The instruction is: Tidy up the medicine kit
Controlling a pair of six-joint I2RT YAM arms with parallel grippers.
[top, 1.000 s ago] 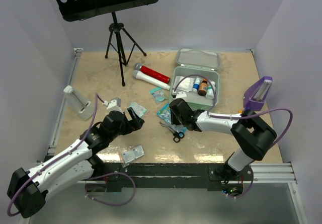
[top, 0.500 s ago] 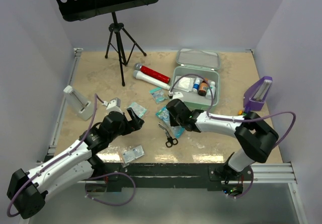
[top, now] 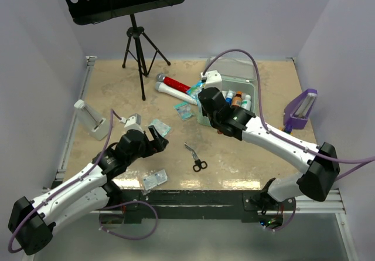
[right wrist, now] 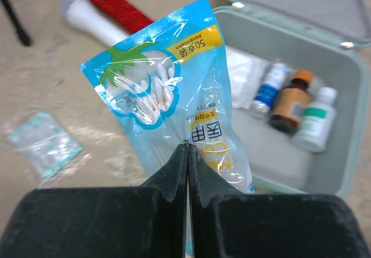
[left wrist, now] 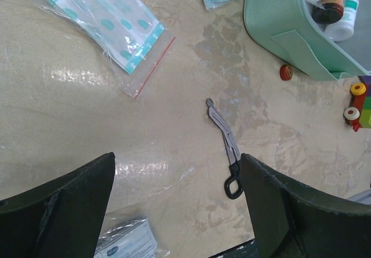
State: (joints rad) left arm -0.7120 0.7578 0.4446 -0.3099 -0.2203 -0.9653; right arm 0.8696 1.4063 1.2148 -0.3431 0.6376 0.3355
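The medicine kit, a mint-green box, stands open at the back right, its lid lying open behind it. Several small bottles stand inside. My right gripper is shut on a blue packet of cotton swabs and holds it above the table at the kit's left edge. In the right wrist view the kit lies just beyond the packet. My left gripper is open and empty, low over the table. In its wrist view scissors lie ahead and the kit is at the top right.
Scissors lie mid-table. A red tube and a white tube lie left of the kit. Sachets and a packet are scattered. A white stand is left, a purple stand right, a tripod at the back.
My right gripper has lifted the blue packet from the table near the scissors and carried it back toward the kit's left edge. The scissors shifted slightly. The left arm has not moved.
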